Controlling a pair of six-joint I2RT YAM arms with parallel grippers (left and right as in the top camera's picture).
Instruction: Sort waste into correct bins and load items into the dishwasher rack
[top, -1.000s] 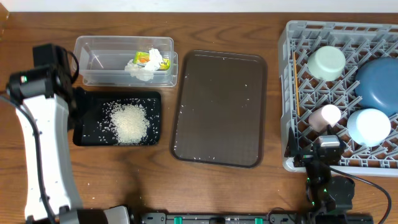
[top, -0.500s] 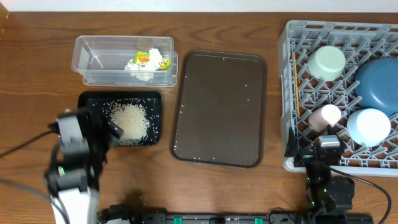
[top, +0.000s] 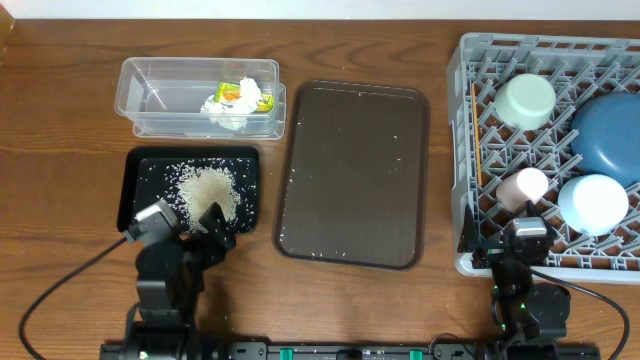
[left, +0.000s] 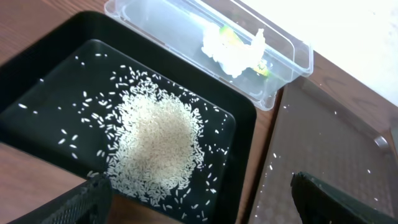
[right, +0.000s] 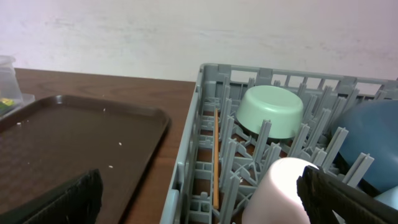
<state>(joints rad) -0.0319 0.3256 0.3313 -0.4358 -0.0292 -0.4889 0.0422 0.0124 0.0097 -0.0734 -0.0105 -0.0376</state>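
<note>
Left gripper (left: 199, 194) spread; three bowls (top: 525, 101) (top: 606, 132) (top: 592, 203) racked

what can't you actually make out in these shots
- Dark blue bowl: overhead, cut off by the right edge.
- Yellow-green wrapper: overhead, print too small to read; crumpled tissue covers part of it.
- Orange stick: right wrist, lower end lost among the pegs of the rack.
- Pink cup: right wrist, cut by the bottom edge and washed out.
</note>
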